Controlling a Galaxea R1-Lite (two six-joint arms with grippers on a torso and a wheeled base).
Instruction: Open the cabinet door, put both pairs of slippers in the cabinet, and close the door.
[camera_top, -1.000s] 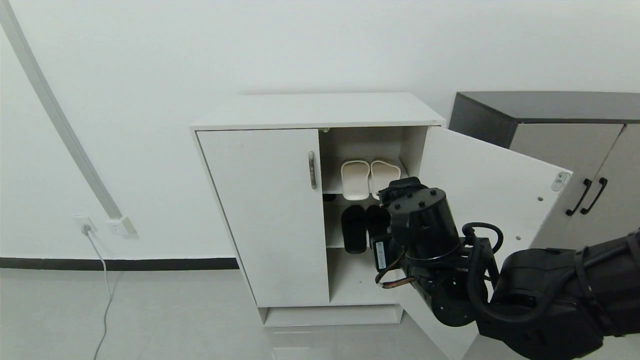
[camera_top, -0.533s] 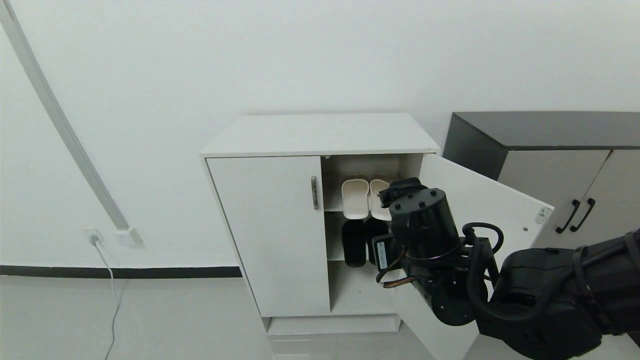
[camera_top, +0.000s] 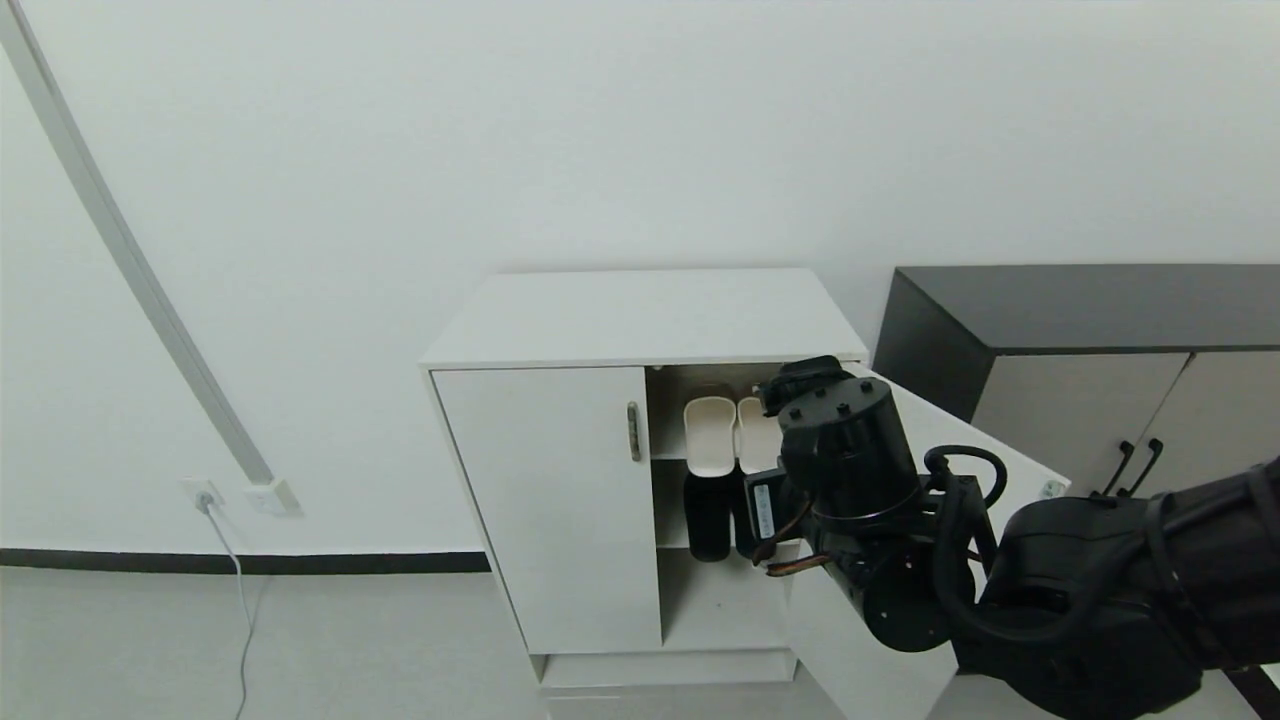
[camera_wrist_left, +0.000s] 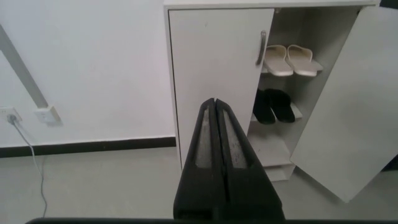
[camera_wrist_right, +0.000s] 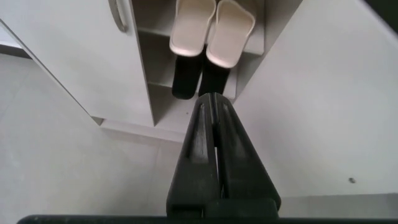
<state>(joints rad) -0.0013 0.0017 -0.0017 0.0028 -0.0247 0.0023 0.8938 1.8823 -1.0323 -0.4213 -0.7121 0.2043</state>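
Bright, diffuse light; soft shadows; cabinet (camera_top: 640, 320) interior dimmer than white wall (camera_top: 600, 120) behind.

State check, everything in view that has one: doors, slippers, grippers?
Cabinet right door: open.
Cabinet left door: shut.
White slippers: inside, on the upper shelf.
Black slippers: inside, on the shelf below.
Left gripper: shut, empty.
Right gripper: shut, empty, facing the open compartment.
Grey cabinet doors: shut.
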